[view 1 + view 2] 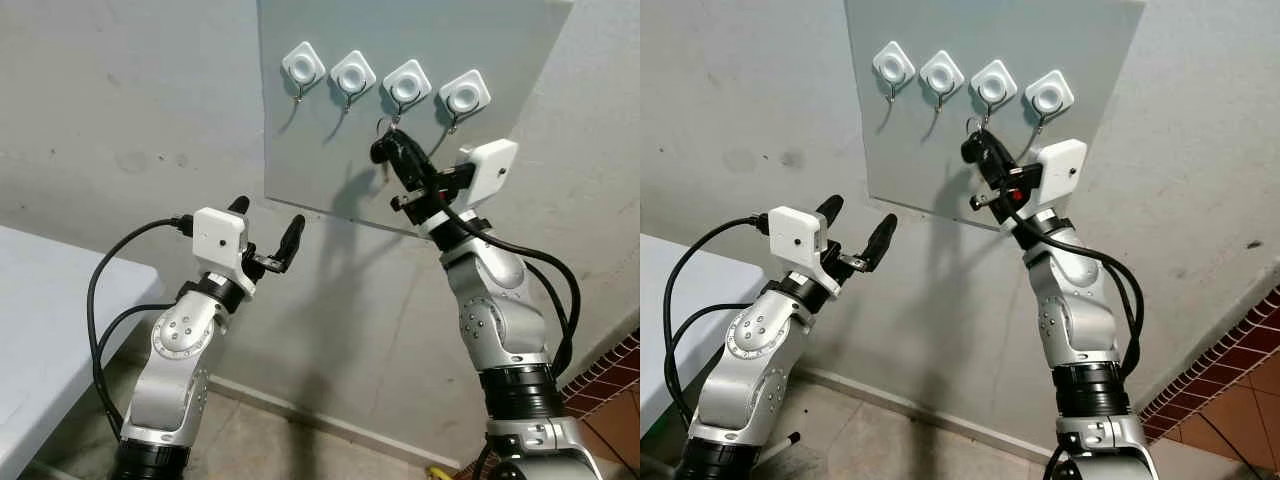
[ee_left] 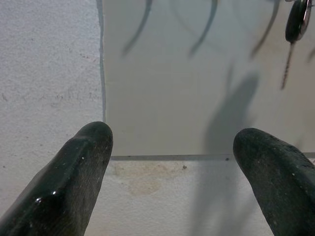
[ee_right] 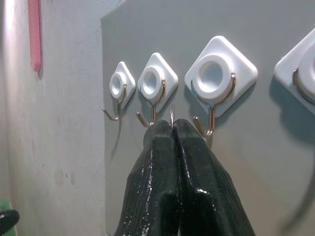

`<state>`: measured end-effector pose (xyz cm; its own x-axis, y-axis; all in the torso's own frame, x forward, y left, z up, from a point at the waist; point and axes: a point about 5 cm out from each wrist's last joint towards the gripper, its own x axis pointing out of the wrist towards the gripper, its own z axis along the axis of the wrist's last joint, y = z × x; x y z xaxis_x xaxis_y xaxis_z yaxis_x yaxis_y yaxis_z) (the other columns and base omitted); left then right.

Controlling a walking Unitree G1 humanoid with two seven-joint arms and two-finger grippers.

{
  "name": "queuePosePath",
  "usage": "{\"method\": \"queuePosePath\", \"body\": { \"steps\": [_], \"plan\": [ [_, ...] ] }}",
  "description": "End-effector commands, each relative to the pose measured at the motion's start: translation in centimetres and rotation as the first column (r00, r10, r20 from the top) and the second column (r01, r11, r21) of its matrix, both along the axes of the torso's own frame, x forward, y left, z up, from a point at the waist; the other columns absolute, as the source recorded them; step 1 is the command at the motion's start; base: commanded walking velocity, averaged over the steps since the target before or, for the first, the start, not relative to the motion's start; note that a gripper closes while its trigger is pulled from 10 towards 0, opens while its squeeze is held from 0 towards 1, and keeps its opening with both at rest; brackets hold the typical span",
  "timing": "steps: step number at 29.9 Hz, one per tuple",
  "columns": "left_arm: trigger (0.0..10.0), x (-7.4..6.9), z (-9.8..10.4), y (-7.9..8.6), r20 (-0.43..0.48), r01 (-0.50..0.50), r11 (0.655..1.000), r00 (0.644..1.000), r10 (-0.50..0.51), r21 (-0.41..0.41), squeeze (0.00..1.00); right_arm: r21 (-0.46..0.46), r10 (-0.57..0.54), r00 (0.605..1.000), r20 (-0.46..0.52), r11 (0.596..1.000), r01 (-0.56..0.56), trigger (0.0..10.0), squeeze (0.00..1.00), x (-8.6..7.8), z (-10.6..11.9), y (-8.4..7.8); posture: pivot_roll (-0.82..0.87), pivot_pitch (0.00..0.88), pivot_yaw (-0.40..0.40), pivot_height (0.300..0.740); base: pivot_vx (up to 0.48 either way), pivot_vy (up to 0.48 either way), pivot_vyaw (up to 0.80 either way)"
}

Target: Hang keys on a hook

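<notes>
Left eye view is showing us a pale plaster wall (image 1: 120, 110) with a grey board (image 1: 330, 150) fixed on it; low on our left a white table (image 1: 45, 330) is coming into the picture; at the low right corner we are seeing a strip of reddish floor tiles (image 1: 612, 385).

Our two silver arms are raised toward the board. The right gripper (image 1: 395, 150) is reaching up to the board, just below the third hook (image 1: 405, 88) counted from our left; its black fingers (image 3: 170, 167) are pressed together, and in the right wrist view we are seeing a thin metal ring (image 3: 172, 114) coming out between their tips, so the gripper is clamping the keys (image 1: 384, 152) by that ring; the ring is standing just beside the wire of the third hook, and we cannot tell if it is touching it. In the eye views a dark key body is hanging beside the fingers, in front of the board.

The left gripper (image 1: 266, 232) is hovering lower, near the bottom left corner of the board, well apart from the keys; its fingers (image 2: 74, 177) are spread wide and are holding nothing.

On the board four white diamond-shaped hooks are sitting in one row; we are naming the first hook (image 1: 303, 68), the second hook (image 1: 352, 76) and the fourth hook (image 1: 463, 98).
</notes>
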<state>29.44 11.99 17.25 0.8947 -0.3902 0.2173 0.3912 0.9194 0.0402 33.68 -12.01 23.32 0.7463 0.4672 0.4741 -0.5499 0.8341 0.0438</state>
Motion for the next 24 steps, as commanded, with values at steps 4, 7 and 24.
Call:
{"method": "queuePosePath", "body": {
  "steps": [4,7,24],
  "plan": [
    [10.0,-0.1,0.5,-0.4,0.014,0.025,1.0,1.0,-0.026,0.007,0.0,0.054,0.005,1.0,0.018,0.999,-0.006,10.0,0.0,0.0,1.4,-0.2,-0.03,0.0,-0.039,0.74,0.0,0.0,0.0],
    [10.0,-0.1,0.5,-0.4,0.014,0.026,1.0,1.0,-0.026,0.007,0.0,0.089,0.016,1.0,-0.014,0.996,-0.015,10.0,0.0,0.1,1.3,-0.3,-0.03,0.0,-0.039,0.74,0.0,0.0,0.0],
    [10.0,-0.2,0.7,-0.1,0.012,0.009,1.0,1.0,-0.009,-0.001,0.0,0.298,0.107,0.972,-0.209,0.954,-0.041,10.0,0.0,0.7,-0.3,-0.6,-0.02,0.0,-0.04,0.74,0.0,0.0,0.0]
  ]
}}
